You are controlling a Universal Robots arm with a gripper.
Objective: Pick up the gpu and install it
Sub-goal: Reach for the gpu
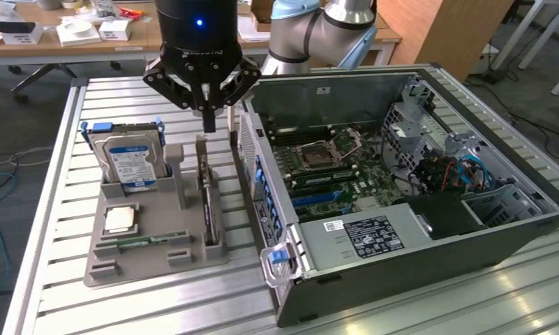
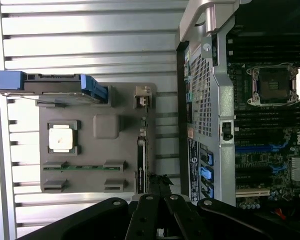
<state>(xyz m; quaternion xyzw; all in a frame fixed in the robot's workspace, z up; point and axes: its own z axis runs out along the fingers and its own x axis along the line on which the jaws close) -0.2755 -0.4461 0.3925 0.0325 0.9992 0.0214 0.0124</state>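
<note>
Black end effector [image 1: 206,124] hangs clenched, fingertips pressed together, over one end of the gpu [image 1: 209,206]. The card stands edge-on in its slot of the grey holder [image 1: 135,262] on the desk [image 1: 61,300], beside the open computer case [image 1: 400,258]. The fingertips are clear of the card; nothing looks gripped.

gpu [image 1: 209,209] in holder [image 1: 139,269] | hard drive [image 1: 128,162] exterior view's left | computer case [image 1: 428,244] exterior view's right | hand [image 1: 218,127] above gpu

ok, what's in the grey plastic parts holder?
Upright silver hard drive, square silver CPU, slim green RAM stick, thin black GPU card standing edge-on. Drive and card bottoms are hidden in their slots.
</note>
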